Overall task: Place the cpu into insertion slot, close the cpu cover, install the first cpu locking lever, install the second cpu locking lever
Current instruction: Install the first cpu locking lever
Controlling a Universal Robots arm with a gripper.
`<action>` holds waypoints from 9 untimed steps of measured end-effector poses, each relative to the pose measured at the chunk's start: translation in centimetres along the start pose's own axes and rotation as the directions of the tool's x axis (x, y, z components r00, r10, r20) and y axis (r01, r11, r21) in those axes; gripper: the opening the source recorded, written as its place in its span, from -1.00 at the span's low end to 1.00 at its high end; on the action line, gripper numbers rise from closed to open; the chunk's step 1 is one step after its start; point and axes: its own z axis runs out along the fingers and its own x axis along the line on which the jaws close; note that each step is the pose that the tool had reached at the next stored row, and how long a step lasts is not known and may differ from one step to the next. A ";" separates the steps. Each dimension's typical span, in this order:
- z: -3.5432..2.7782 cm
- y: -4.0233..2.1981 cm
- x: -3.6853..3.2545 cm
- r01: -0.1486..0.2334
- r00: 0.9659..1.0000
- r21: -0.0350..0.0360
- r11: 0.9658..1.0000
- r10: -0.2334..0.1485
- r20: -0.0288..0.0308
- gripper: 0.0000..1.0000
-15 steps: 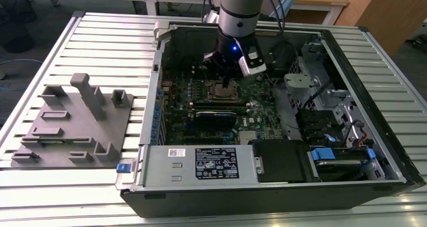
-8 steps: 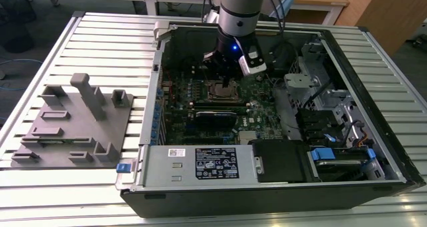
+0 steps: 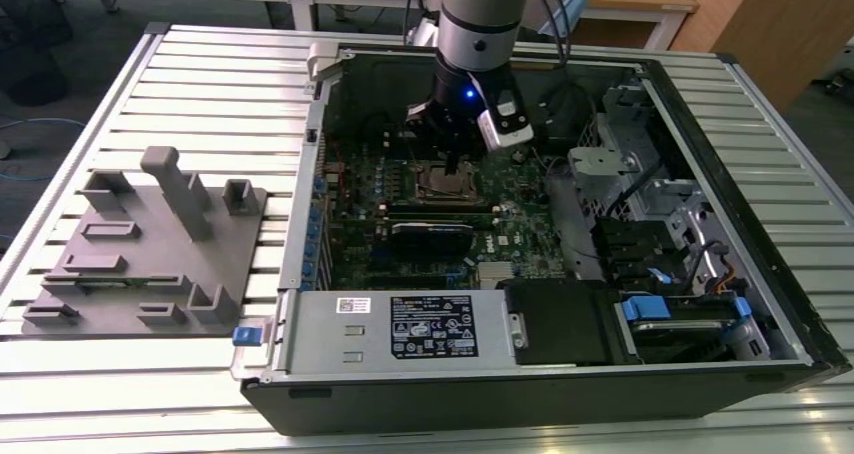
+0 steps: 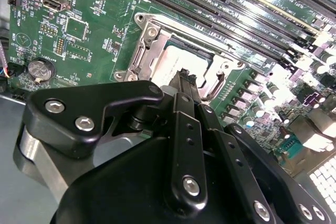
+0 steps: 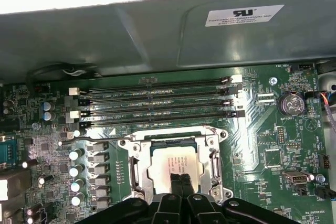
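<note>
Currently the small, flat, square, silvery-grey cpu (image 5: 173, 163) sits in the square metal-rimmed insertion slot (image 5: 173, 148) of the green circuit board (image 5: 273, 129). The thin silver-grey metal cpu cover (image 5: 137, 166) lies down around it.

The black gripper (image 5: 179, 177) has its fingers together and clamps nothing. Its tips are over the chip's edge, and contact cannot be confirmed.

Judgement: placing and covering appear done, and the lever stage is in hand. That stage calls for the closed tips to catch a thin wire without scraping the chip.

The second wrist view adds a bent wire locking lever (image 4: 214, 85) beside the frame; I cannot tell whether it is latched. The first wrist view adds long black memory slots (image 5: 157, 103). The exterior view adds the open black computer case (image 3: 747, 274), the slatted metal table (image 3: 200, 64) and a grey moulded fixture tray (image 3: 147, 264) at the exterior view's left.
</note>
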 end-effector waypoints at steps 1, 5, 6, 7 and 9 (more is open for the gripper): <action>-0.05 0.00 0.00 0.000 1.000 0.000 1.000 0.000 0.000 -0.79; -0.34 0.02 0.00 0.000 1.000 0.000 1.000 0.000 0.000 -0.79; -0.42 0.02 0.00 0.000 1.000 0.000 1.000 0.000 0.000 -0.79; -0.50 0.03 0.00 0.000 1.000 -0.001 1.000 0.000 0.000 -0.79; -0.68 0.04 0.00 0.000 1.000 0.000 1.000 0.000 0.000 -0.79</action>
